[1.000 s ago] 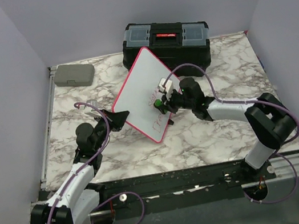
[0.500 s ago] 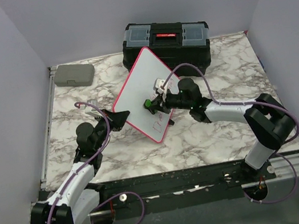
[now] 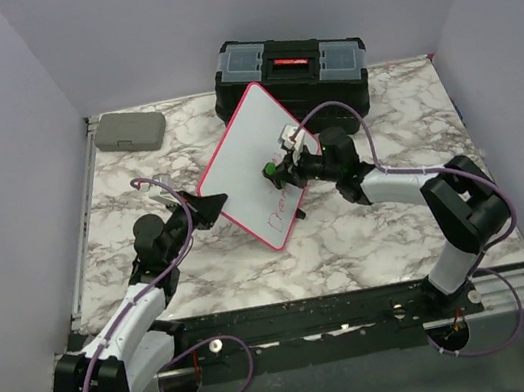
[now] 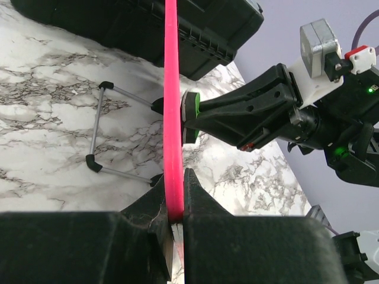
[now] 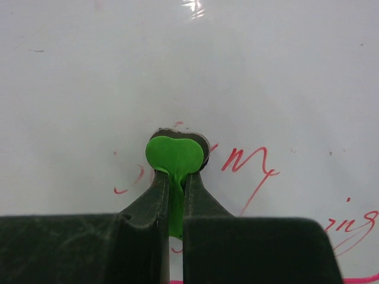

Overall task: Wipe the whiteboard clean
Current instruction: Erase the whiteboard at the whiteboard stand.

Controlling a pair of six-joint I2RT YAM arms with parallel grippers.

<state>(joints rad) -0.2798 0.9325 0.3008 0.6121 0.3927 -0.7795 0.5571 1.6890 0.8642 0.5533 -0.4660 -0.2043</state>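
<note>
- While standing tilted near the middle of the marble table [image 3: 380,231], whiteboard [image 3: 240,159]: white face turned toward the right arm, black toolbox [image 3: 291,74] close behind it.
- Left claw [image 4: 173,184]: pressed together on the board's red frame at its near left edge.
- Right claw [image 5: 174,177]: pinching a green eraser pad [image 5: 174,154], pad flat against the white face.
- Red handwriting [image 5: 249,165]: on the face, beside and below the pad.
- Wire stand [image 4: 98,133]: behind the board, black-tipped feet on the table.
- Grey case [image 3: 130,131]: far left corner, well apart from the board.
</note>
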